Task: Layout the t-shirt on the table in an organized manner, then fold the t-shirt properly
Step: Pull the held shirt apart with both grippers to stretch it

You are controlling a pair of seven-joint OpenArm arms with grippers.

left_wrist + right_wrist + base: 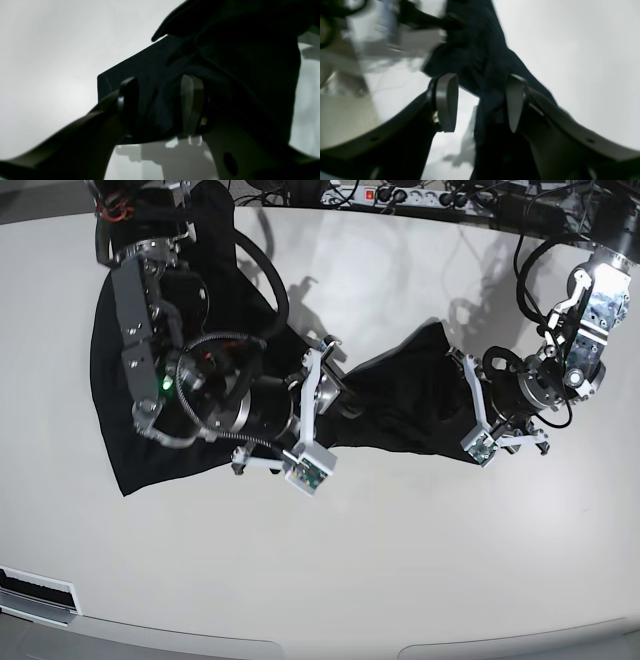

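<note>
The black t-shirt [405,400] lies crumpled across the white table [400,560], from the far left corner to right of centre. My right gripper [318,415] is over its middle and stands open. In the right wrist view, a blurred fold of the t-shirt [480,55] hangs between its spread fingers [446,102]. My left gripper [470,412] is at the shirt's right end. In the left wrist view its fingers [192,105] also stand apart, open, with the t-shirt [150,65] lying between and behind them. Bare table [50,50] shows beside it.
A power strip with cables [400,195] runs along the table's back edge. The right arm's body [160,340] lies over the shirt's left part. The left arm's cable loops [530,260] hang at the far right. The table's front edge [300,645] is close.
</note>
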